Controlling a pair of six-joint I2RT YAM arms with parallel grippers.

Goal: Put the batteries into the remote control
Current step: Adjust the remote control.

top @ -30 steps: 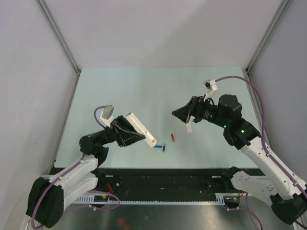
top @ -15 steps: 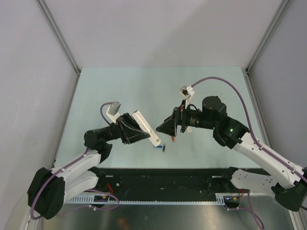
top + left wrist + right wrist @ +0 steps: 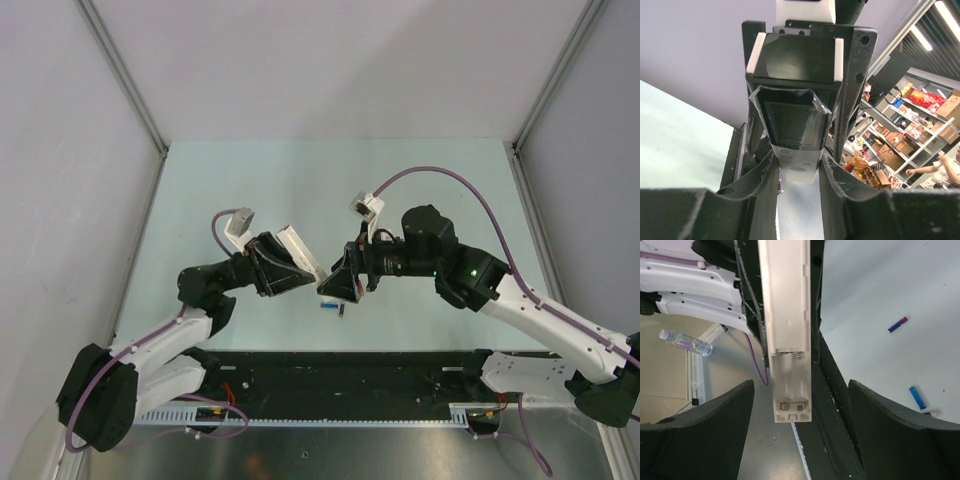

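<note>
Nearest, on the camera side of the remote control point(image 3: 298, 250), a dark strip point(image 3: 350, 372) runs along the table's front edge and carries both arm bases. Just this side of the remote, a blue battery point(image 3: 327, 307) and a black battery point(image 3: 342, 311) lie close together on the pale green table point(image 3: 250, 180), apart from both tools.

The remote itself is held up off the table at a tilt, clamped between the fingers of the left tool point(image 3: 292, 268). Its back is open, with the battery bay and coil springs showing in the right wrist view. The right tool point(image 3: 334, 285) has its jaws spread wide on either side of the remote's free end, with a gap on each side.

Beyond the remote the green surface stretches to the far edge and out to both side walls. Plain grey panels point(image 3: 330, 70) and metal corner posts point(image 3: 122, 75) close three sides. Behind the remote, the left wrist view shows storage shelves point(image 3: 910, 135) stacked with boxes.
</note>
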